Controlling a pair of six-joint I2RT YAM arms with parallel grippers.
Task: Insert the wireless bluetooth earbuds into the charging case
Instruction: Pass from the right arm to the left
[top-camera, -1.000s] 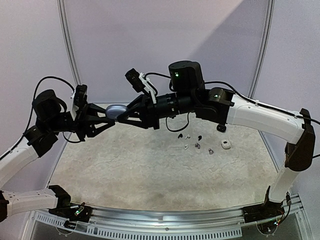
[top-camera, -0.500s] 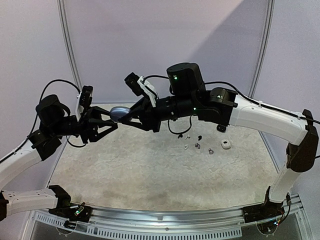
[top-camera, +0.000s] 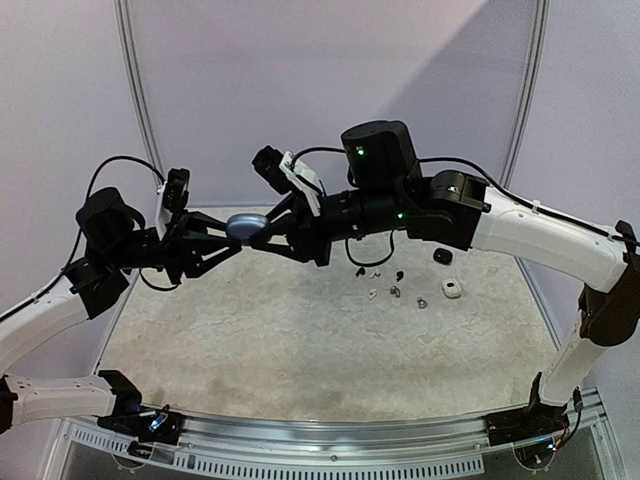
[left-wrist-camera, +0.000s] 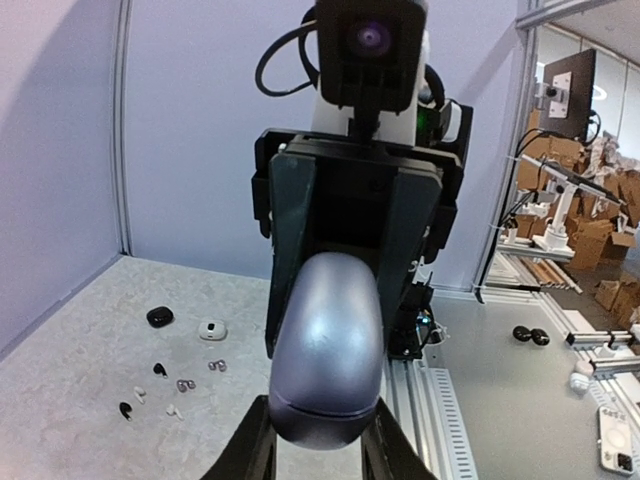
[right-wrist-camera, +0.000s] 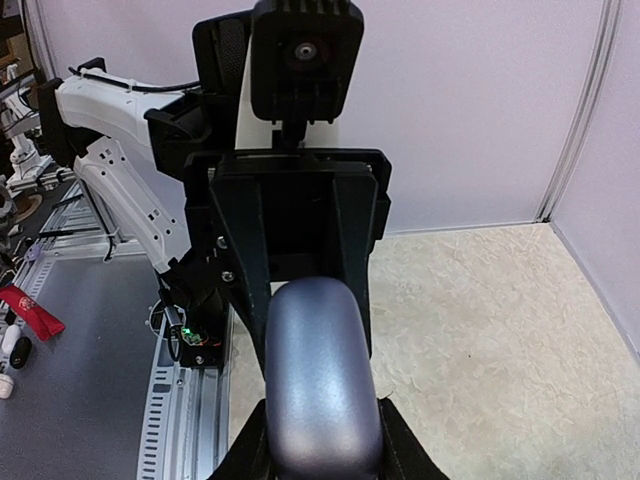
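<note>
Silvery-blue pebble-shaped charging case (top-camera: 243, 225) is hanging mid-air, left gripper (top-camera: 230, 230) and right gripper (top-camera: 258, 230) clenching opposite ends, apparently to open it, while tiny black and white earbuds (top-camera: 395, 288) are lying at its four o'clock.

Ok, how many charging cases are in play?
3: silver-blue case clamped between left gripper and right gripper, mid-air; black case and white case on the table, right side.
</note>
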